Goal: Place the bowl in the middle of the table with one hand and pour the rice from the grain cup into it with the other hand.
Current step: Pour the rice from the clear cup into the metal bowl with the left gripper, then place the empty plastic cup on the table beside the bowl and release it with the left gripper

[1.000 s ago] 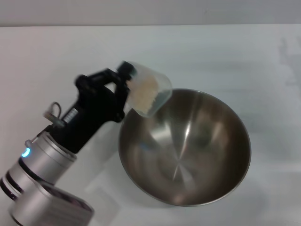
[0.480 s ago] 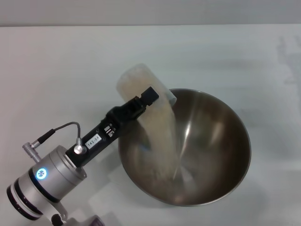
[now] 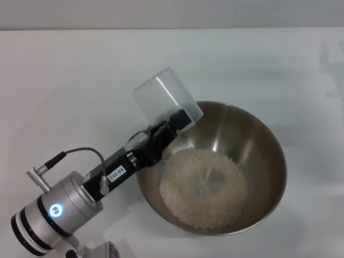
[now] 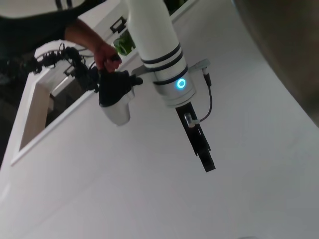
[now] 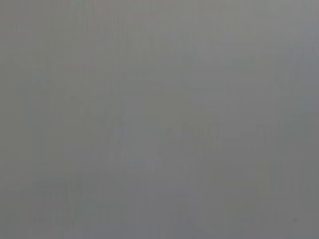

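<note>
One wide stainless-steel bowl on white counter, holding one off-white rice heap; one clear plastic cup, upended, clamped in left jaws.

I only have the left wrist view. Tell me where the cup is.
Observer: The cup is tipped mouth-down over the far-left rim of the bowl, with the left gripper shut on it.
Operator: Report what is in it.
Observer: It looks empty. The rice lies in a round heap at the bottom of the bowl.
Operator: Check whether anything holds the bowl.
Observer: Nothing does. It stands by itself on the table, and the right gripper does not appear in the head view at all.
</note>
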{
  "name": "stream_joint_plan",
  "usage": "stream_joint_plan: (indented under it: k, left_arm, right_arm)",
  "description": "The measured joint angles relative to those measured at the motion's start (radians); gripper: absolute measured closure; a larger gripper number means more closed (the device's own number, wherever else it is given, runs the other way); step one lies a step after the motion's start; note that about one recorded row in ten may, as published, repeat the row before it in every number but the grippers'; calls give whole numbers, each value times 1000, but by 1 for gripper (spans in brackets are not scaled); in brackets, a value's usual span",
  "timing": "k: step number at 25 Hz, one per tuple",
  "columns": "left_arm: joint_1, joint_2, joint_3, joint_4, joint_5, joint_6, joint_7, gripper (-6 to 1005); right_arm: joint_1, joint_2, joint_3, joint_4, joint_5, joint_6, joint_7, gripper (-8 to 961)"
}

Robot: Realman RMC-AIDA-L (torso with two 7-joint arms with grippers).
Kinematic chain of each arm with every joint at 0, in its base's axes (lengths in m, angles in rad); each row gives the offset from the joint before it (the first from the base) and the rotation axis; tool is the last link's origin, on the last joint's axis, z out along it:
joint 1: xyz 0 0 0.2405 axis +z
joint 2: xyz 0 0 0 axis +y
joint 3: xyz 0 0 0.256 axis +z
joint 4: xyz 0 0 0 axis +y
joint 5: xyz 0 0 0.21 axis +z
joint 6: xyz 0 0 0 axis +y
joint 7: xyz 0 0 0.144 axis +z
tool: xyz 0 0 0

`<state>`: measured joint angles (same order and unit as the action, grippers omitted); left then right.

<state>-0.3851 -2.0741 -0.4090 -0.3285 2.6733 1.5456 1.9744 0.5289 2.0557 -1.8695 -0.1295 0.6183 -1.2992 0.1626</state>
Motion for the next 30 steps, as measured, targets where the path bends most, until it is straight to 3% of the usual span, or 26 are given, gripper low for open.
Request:
stream_joint_plan:
  k: [11, 16, 19, 20, 22, 23, 26, 27, 28, 30]
  left_arm:
    - [6, -1, -2, -5, 21, -8, 58, 974]
    - [16, -2, -28, -17, 14, -17, -99, 974]
    - [28, -3, -68, -26, 7, -12, -312, 975]
    - [44, -4, -101, -46, -18, -14, -506, 975]
    - [50, -4, -108, -54, -30, -16, -567, 975]
    - [61, -4, -124, -70, -64, -19, -736, 975]
    - [66, -4, -149, -73, -134, -31, -1010, 974]
    - [66, -4, -149, -73, -134, -31, -1010, 973]
    - [63, -5, -165, -71, -213, -75, -1220, 973]
    - [59, -5, -176, -73, -275, -129, -1343, 973]
  right_arm:
    - [-5, 0, 0, 3, 0, -1, 0, 519]
    - [-9, 0, 0, -3, -6, -9, 0, 519]
    - [-10, 2, 0, -9, -7, -10, 0, 519]
    - [-8, 4, 0, -10, -8, -10, 0, 519]
    - [-7, 5, 0, -12, -8, -11, 0, 518]
    - [-6, 6, 0, -14, -8, -11, 0, 518]
    - [-6, 6, 0, -27, -8, -12, 0, 518]
    - [-6, 7, 0, -33, -8, -13, 1, 518]
    - [-8, 7, 0, -39, -8, -14, 3, 518]
    - [-11, 10, 1, -51, -8, -25, 6, 518]
